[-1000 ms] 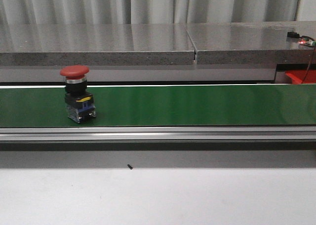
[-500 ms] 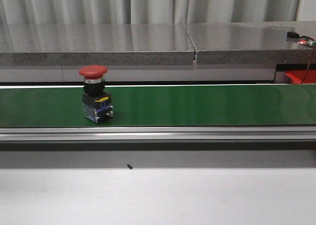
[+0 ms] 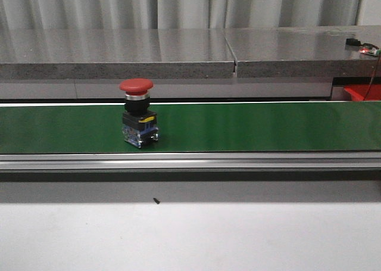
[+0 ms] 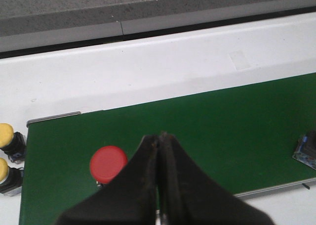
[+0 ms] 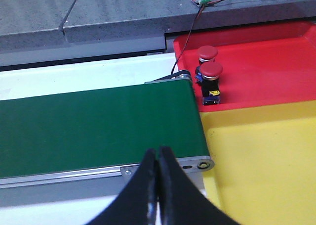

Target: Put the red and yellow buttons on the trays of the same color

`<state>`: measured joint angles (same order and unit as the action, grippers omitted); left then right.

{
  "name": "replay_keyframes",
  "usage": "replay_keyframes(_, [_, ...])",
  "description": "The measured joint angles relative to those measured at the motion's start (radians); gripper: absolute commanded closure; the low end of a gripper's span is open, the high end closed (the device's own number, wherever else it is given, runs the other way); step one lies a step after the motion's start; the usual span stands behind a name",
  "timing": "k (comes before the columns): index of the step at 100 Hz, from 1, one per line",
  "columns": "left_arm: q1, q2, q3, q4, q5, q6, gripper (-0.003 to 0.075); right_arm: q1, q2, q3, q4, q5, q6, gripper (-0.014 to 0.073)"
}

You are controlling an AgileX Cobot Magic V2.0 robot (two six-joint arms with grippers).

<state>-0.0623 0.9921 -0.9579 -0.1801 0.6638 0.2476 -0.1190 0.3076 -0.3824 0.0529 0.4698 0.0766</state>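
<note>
A red mushroom-head button (image 3: 137, 113) stands upright on the green belt (image 3: 250, 125) in the front view, left of centre. In the left wrist view another red button (image 4: 108, 164) sits on the belt near its end, just beside my left gripper (image 4: 159, 136), which is shut and empty above the belt. Two yellow buttons (image 4: 6, 151) stand off the belt's end. My right gripper (image 5: 159, 150) is shut and empty over the belt's other end. The red tray (image 5: 266, 81) holds two red buttons (image 5: 210, 69); the yellow tray (image 5: 266, 160) lies beside it. Neither gripper shows in the front view.
A grey stone ledge (image 3: 178, 53) runs behind the belt, with a small circuit board and wires (image 5: 201, 0) on it. An aluminium rail (image 3: 190, 161) edges the belt's front. A dark button body (image 4: 308, 148) shows partly at the left wrist view's edge.
The red button in the front view has moved to the right along the belt, staying upright. No gripper shows in the earlier frames.
</note>
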Motion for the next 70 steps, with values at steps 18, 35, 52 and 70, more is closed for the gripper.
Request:
replay_keyframes(18, [0.0, -0.114, 0.104, 0.002, -0.055, -0.006, 0.0739, 0.0, 0.0, 0.0, -0.033, -0.009, 0.0, 0.066])
replay_keyframes(35, [0.0, -0.251, 0.206, 0.004, -0.082, -0.006, 0.0739, 0.0, 0.0, 0.0, -0.04, -0.017, 0.0, 0.066])
replay_keyframes(52, [0.0, -0.388, 0.302, 0.005, -0.082, -0.006, 0.0739, 0.0, 0.0, 0.0, -0.04, -0.017, 0.0, 0.066])
replay_keyframes(70, [0.0, -0.532, 0.387, 0.009, -0.082, -0.006, 0.0739, 0.0, 0.0, 0.0, -0.033, -0.017, 0.0, 0.066])
